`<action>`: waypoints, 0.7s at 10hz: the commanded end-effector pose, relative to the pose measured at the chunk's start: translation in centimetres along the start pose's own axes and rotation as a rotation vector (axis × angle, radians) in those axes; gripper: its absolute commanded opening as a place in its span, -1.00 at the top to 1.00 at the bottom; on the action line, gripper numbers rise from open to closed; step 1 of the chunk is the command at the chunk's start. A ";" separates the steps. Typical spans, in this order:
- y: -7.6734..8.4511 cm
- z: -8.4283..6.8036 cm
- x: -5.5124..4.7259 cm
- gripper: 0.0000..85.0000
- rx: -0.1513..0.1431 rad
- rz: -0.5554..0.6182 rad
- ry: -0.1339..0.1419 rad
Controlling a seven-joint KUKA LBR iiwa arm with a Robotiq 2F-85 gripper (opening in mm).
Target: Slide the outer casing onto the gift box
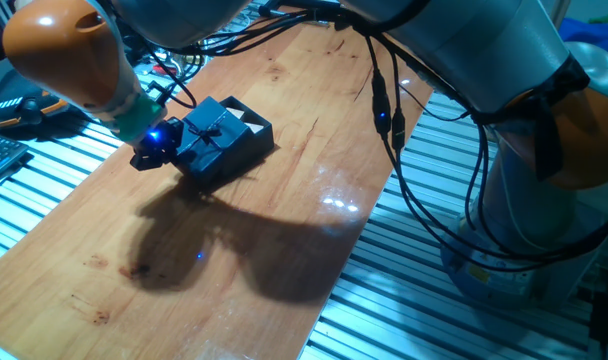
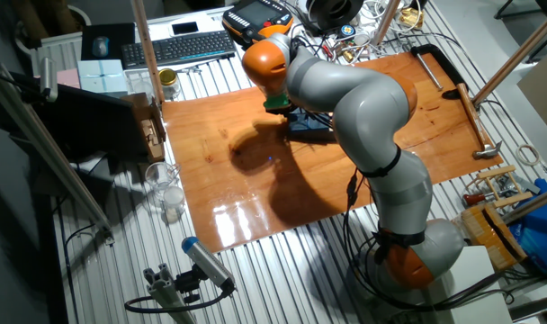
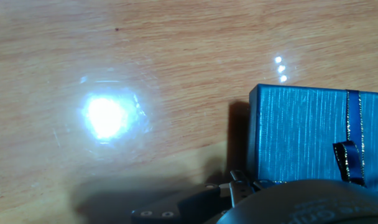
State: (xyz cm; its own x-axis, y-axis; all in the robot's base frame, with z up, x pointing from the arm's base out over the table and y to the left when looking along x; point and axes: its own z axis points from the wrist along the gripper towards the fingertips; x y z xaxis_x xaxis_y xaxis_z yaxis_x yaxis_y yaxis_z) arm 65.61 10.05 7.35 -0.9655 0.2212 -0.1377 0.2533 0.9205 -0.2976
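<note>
Handling note: casing (image 1: 206,135) looks light, thin cardboard, crushable. You should press its side walls, avoiding the bow (image 3: 349,160). Claw (image 1: 150,152) touches it; grip state cannot be told.

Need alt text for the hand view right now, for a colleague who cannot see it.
A navy outer casing with a thin ribbon bow fills the lower right, lying on a wooden table. A bright light glare sits on the wood at left, and part of the gripper body shows along the bottom edge.
</note>
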 end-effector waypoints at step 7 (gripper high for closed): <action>-0.6 0.0 -0.1 1.00 -0.002 -0.008 0.001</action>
State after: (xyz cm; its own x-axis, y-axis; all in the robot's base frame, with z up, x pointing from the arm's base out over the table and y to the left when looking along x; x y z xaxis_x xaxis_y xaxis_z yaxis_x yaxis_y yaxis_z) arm 65.54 9.46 7.58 -0.9675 0.2139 -0.1348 0.2454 0.9229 -0.2968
